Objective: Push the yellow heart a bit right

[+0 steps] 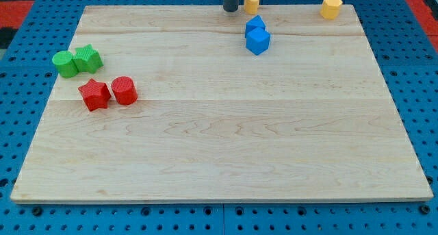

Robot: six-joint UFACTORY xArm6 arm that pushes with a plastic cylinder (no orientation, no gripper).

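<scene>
A yellow block, which looks like the heart (252, 1), stands at the board's top edge, just right of centre. My tip (230, 10) is right beside it on its left, with a small gap. A second yellow block, six-sided (331, 7), stands at the board's top right corner. The rod's upper part runs out of the view's top.
Two blue blocks (257, 35) touch each other just below the yellow heart. A green cylinder (66, 64) and a green star (88, 58) sit at the left edge. A red star (94, 94) and a red cylinder (124, 90) lie below them. The wooden board (226, 146) rests on a blue pegboard.
</scene>
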